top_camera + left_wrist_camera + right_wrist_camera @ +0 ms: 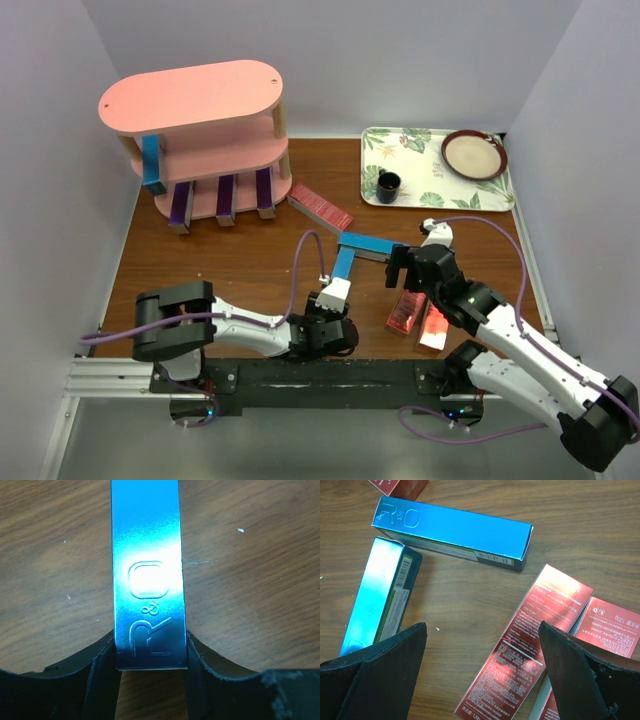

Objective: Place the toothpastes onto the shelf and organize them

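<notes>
The pink shelf (215, 150) stands at the far left. Three purple toothpastes (226, 200) stick out of its bottom board, and a blue one (152, 165) leans at its left end. My left gripper (335, 290) is shut on the near end of a blue toothpaste (147, 580), with a finger (102, 680) pressed against each long side. A second blue toothpaste (455, 532) lies just beyond it. My right gripper (482, 645) hangs open over bare wood, with two red toothpastes (530, 650) (612, 625) under its right finger. Another red toothpaste (320, 208) lies near the shelf.
A floral tray (415, 150) at the back right holds a brown-rimmed plate (474, 153) and a dark cup (388, 185). White walls close in the wooden table (230, 265) on the left, back and right.
</notes>
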Robot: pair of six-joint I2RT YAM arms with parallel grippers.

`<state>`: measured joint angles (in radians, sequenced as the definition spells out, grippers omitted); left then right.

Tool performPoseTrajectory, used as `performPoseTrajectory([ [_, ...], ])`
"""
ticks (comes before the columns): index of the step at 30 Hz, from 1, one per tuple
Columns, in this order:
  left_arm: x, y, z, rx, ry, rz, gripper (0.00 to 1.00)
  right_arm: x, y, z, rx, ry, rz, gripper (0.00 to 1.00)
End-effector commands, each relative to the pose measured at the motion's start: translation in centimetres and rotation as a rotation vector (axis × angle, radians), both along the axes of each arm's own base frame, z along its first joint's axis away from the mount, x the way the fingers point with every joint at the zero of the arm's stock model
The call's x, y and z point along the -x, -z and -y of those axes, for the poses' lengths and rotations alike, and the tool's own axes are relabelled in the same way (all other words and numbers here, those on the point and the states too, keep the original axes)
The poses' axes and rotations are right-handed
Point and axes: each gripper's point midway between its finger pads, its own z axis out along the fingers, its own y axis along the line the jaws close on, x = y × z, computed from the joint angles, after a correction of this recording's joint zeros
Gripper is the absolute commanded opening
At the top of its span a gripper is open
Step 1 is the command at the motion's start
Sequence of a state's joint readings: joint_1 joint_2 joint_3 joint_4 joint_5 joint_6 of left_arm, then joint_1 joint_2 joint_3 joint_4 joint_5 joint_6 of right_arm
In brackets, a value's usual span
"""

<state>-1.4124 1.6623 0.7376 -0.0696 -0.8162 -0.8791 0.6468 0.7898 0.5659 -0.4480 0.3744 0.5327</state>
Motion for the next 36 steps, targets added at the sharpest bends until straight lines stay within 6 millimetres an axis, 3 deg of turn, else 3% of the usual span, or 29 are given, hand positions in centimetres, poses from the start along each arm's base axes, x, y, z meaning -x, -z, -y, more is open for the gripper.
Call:
performPoseTrajectory([
  [1, -0.9, -1.1, 0.9, 0.073, -0.037, 0.058, 0.48, -0.5, -0.5, -0.2, -0.010, -0.003, 0.027, 0.99],
  [10, -1.1, -2.3, 0.2, 0.098, -0.052, 0.084, 0.25, -0.3, -0.3, -0.3, -0.011, -0.018, 0.023, 0.98],
  [14, -1.3, -4.1, -1.0, 0.102, -0.069, 0.103, 0.11, -0.2, -0.4, -0.2, -0.006, -0.024, 0.029, 0.98],
  [22, -1.3, -7.5, -2.9, 0.115, -0.078, 0.129, 0.03, -0.2, -0.6, -0.4, -0.009, -0.035, 0.028, 0.98],
  [25, -1.7, -9.8, -3.7, 0.090, -0.072, 0.161, 0.03, -0.3, -0.8, -0.4, -0.008, -0.037, 0.034, 0.99],
  [30, -3.9, -13.6, -5.4, 0.120, -0.079, 0.135, 0.03, -0.3, -1.1, -0.4, -0.012, -0.039, 0.040, 0.99],
  [36, -7.9, -20.5, -10.3, 0.123, -0.152, 0.205, 0.04, -0.2, -1.0, -0.6, -0.018, -0.045, 0.037, 0.99],
])
